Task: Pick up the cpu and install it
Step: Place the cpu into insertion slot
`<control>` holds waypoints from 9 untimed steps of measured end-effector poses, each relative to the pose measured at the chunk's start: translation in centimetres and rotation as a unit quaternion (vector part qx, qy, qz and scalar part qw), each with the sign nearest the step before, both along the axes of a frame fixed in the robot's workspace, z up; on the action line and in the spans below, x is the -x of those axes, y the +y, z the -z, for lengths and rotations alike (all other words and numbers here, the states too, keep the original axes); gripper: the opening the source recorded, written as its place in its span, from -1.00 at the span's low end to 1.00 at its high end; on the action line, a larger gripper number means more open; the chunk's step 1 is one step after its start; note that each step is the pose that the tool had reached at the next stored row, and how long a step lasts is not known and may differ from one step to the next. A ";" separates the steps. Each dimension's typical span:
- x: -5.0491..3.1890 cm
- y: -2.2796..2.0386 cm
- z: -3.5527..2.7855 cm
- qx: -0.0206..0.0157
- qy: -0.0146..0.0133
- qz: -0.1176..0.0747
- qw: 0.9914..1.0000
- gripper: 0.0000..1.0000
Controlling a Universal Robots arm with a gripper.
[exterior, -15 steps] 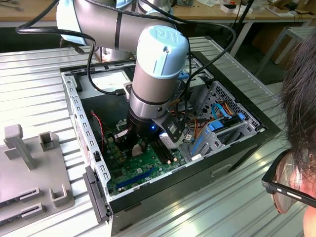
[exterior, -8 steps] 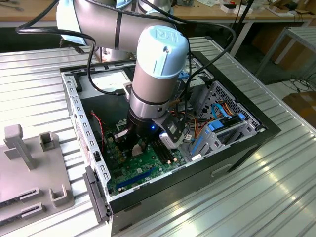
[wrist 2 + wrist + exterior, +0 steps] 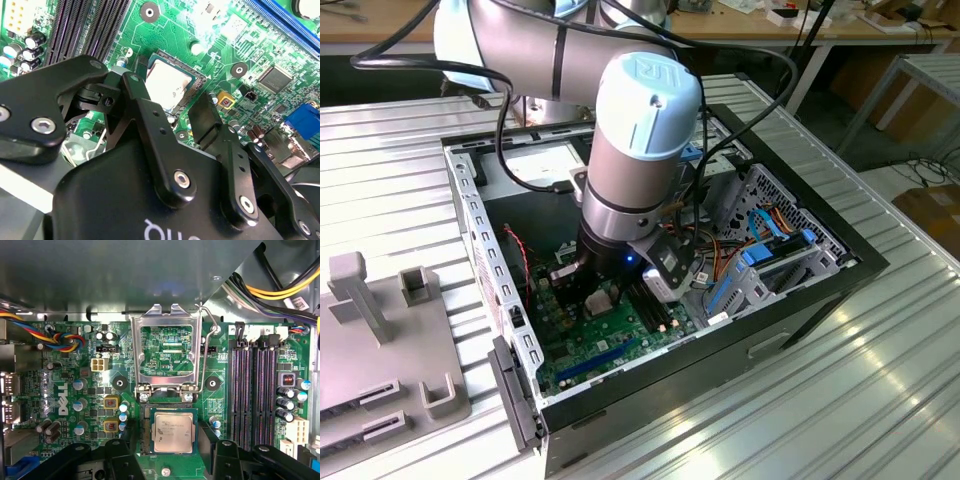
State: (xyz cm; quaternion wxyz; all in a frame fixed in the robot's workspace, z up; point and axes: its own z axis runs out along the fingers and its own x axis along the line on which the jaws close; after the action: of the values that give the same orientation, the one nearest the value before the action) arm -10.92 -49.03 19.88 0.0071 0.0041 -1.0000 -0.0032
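While the gripper (image 3: 165,91) hangs low over the green board (image 3: 222,360), its 2 black fingers (image 3: 134,92) are spread apart, 1 on each side of the cpu (image 3: 173,434). Whether either finger touches the chip's edge I cannot tell. The cpu lies flat in its square socket (image 3: 146,436), grey top up, and sits between the 2 fingers in both wrist views. Just beside the socket, the silver frame (image 3: 167,352) is swung open on its hinge, with a thin wire lever (image 3: 204,355) running along 1 side of it. Long black slots (image 3: 255,390) lie near the socket, and a bundle of coloured wires (image 3: 60,337) curls on the far side of the frame from them. In the exterior view the arm (image 3: 640,140) reaches down into an open computer case (image 3: 790,320), which lies on a ribbed metal table (image 3: 880,400). A grey holder (image 3: 380,340) stands on the table toward the exterior view's left
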 end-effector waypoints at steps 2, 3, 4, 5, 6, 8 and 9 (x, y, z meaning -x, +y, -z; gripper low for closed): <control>0.04 0.00 0.00 0.000 0.000 0.000 1.000 0.22; 0.04 0.00 0.00 0.000 0.000 0.000 1.000 0.22; 0.04 0.00 0.00 0.000 0.000 0.000 1.000 0.22; 0.05 0.00 0.00 0.000 0.000 0.000 1.000 0.22; 0.05 0.00 0.00 0.000 0.000 0.000 1.000 0.22; 0.06 0.00 0.00 0.000 0.000 0.000 1.000 0.22; 0.06 0.00 0.00 0.000 0.000 0.000 1.000 0.22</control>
State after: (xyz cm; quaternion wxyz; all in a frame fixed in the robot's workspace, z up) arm -10.97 -49.03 19.88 0.0071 0.0041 -1.0000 -0.0032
